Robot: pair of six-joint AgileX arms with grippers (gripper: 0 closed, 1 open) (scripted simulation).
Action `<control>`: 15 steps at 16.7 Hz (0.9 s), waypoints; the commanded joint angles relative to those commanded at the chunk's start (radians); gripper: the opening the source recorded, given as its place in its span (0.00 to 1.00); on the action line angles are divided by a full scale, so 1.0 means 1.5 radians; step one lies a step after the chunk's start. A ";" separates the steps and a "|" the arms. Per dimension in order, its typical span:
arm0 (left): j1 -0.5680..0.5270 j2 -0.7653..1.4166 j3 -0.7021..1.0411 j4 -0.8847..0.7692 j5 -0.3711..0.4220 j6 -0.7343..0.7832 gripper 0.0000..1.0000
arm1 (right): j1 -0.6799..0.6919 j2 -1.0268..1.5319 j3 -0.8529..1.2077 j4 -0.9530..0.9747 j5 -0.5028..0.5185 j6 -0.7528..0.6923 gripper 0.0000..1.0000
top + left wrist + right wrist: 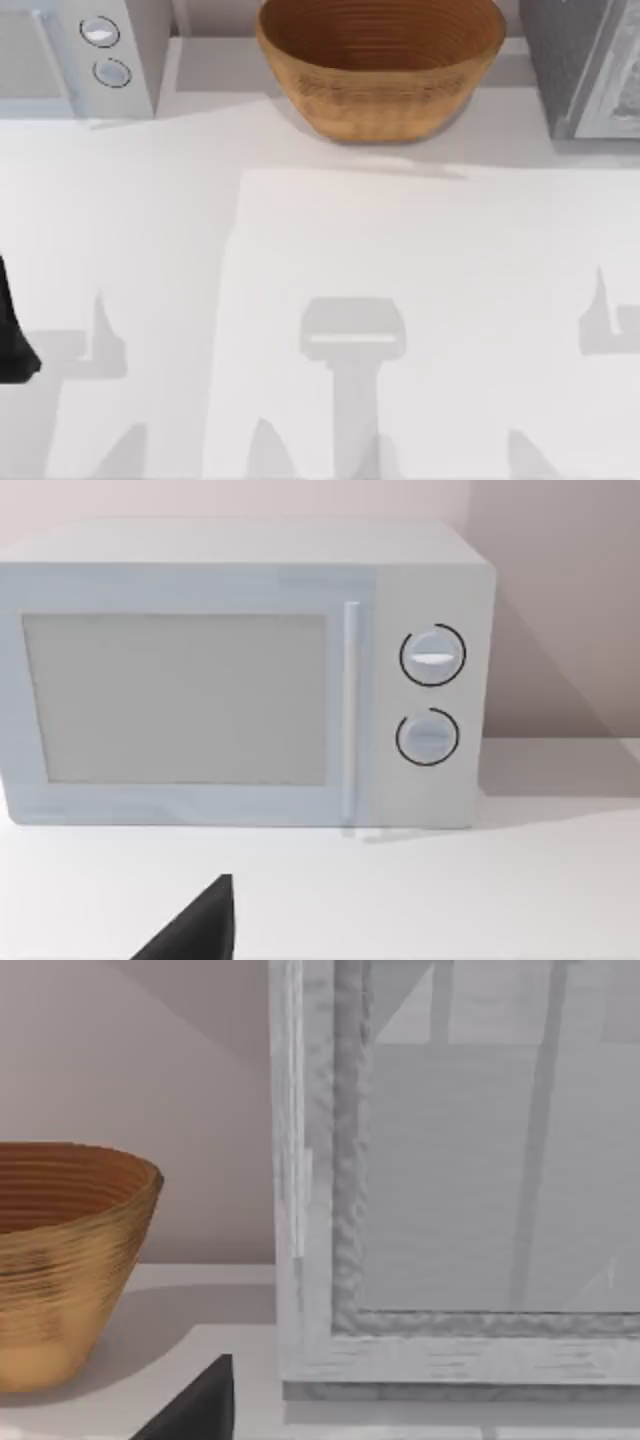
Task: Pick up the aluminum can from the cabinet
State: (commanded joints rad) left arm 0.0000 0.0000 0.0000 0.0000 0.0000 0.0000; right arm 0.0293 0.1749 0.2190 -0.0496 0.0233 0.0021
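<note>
White bench (400,300) holds a woven bowl (380,65). Left of the bowl stands a microwave (240,675); right of it, the grey cabinet (450,1210). No writing shows. Left arm (12,330) sits far left of the bowl.

Left arm (14,330): a dark segment enters at the far left edge of the top view, low over the desk (420,300). Left end effector (195,930): one dark fingertip wedge appears in the left wrist view. Right end effector (195,1410): a like dark wedge appears in the right wrist view. Finger spacing cannot be judged for either.
</note>
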 joint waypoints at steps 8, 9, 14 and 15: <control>0.000 0.000 0.000 0.000 0.000 0.000 1.00 | 0.047 0.358 0.458 -0.115 0.054 0.003 1.00; 0.000 0.000 0.000 0.000 0.000 0.000 1.00 | 0.053 0.406 0.522 -0.131 0.062 0.004 1.00; 0.000 0.000 0.000 0.000 0.000 0.000 1.00 | 0.082 0.620 0.812 -0.200 0.094 0.006 1.00; 0.000 0.000 0.000 0.000 0.000 0.000 1.00 | 0.087 0.654 0.859 -0.211 0.099 0.007 1.00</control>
State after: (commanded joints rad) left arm 0.0000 0.0000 0.0000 0.0000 0.0000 0.0000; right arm 0.1592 1.1565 1.5075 -0.3654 0.1724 0.0124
